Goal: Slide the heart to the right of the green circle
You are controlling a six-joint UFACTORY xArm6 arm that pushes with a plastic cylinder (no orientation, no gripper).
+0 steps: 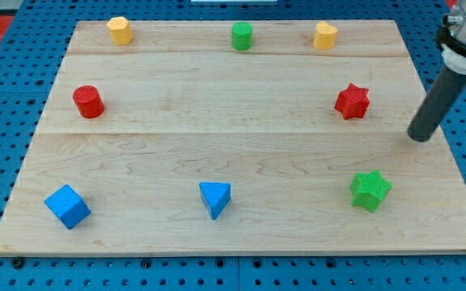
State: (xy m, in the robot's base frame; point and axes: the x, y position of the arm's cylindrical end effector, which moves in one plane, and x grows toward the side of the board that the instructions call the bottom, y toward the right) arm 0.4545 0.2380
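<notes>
The yellow heart [324,35] sits near the view's top, right of centre, on the wooden board [241,153]. The green circle [242,35] stands about a hundred pixels to the heart's left in the same top row. My tip [419,137] is at the board's right side, well below and to the right of the heart, just right of the red star [352,101]. It touches no block.
A yellow hexagon [120,30] is at top left and a red circle [88,102] at mid left. Along the bottom lie a blue cube [67,206], a blue triangle [215,198] and a green star [370,189]. Blue pegboard surrounds the board.
</notes>
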